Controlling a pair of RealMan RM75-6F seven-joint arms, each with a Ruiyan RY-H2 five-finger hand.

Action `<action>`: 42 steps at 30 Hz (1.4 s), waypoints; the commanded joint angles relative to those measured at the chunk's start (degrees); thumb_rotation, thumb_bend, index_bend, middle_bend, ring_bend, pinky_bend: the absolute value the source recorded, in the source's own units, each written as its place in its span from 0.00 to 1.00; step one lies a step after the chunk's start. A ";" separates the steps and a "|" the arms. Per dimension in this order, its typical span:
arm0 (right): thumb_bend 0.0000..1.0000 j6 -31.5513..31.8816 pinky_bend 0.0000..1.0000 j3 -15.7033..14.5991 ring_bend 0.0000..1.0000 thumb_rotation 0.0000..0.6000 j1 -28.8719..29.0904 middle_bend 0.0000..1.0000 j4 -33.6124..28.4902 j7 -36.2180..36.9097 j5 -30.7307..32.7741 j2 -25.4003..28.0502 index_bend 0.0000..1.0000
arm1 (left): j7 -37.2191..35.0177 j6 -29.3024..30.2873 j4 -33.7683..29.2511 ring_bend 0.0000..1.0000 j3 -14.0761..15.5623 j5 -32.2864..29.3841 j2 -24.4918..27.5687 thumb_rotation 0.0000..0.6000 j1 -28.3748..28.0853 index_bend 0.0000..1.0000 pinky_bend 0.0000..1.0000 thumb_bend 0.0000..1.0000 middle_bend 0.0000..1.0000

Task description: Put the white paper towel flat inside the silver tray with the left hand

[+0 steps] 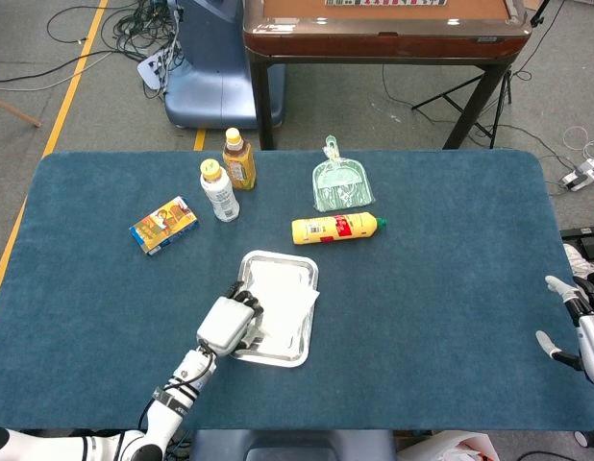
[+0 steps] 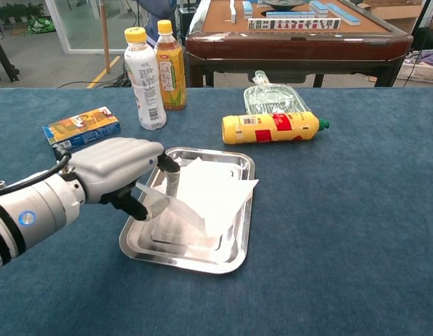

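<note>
Head view, item one: silver tray [image 1: 307, 331] on the blue tabletop [image 1: 441, 288], long axis running away from me, white paper towel [image 1: 283, 300] lying inside it. My left hand [image 1: 227, 324] sits over the tray's near-left corner, so the towel lies just to its right and beyond. My right hand [image 1: 578, 322] rests at the far right edge, well apart (no use here), fingers spread and holding nothing.

Chest view, item two: my left hand [image 2: 115, 171], fingers [image 2: 169, 164] closed on the towel's near-left edge [image 2: 176, 203], lifting a fold there. The rest of the sheet is spread on the tray floor, one corner draped over the right rim [image 2: 250, 183]. Judgement: the coming move turns on that raised fold, which must go down and toward the tray's middle before I let go.
</note>
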 commanded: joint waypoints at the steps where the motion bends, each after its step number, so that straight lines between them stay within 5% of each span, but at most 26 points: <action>1: 0.26 0.01 0.18 -0.01 0.10 1.00 -0.03 0.26 0.13 0.09 0.04 -0.02 0.17 | 2.65 2.22 0.37 0.25 -0.71 -1.97 -1.00 1.00 -0.21 0.61 0.09 0.43 0.39; 17: 0.26 -0.93 0.18 0.03 0.10 1.00 0.70 0.26 0.68 0.43 -0.07 -0.43 0.17 | 13.74 3.91 -10.70 0.25 1.89 -12.44 4.65 1.00 -1.11 0.62 0.09 0.43 0.39; 42: 0.26 -1.15 0.18 -0.09 0.10 1.00 0.81 0.26 0.50 0.16 0.10 -0.45 0.17 | 3.45 -3.44 -10.02 0.25 -0.01 -17.89 3.58 1.00 -8.08 0.56 0.09 0.41 0.39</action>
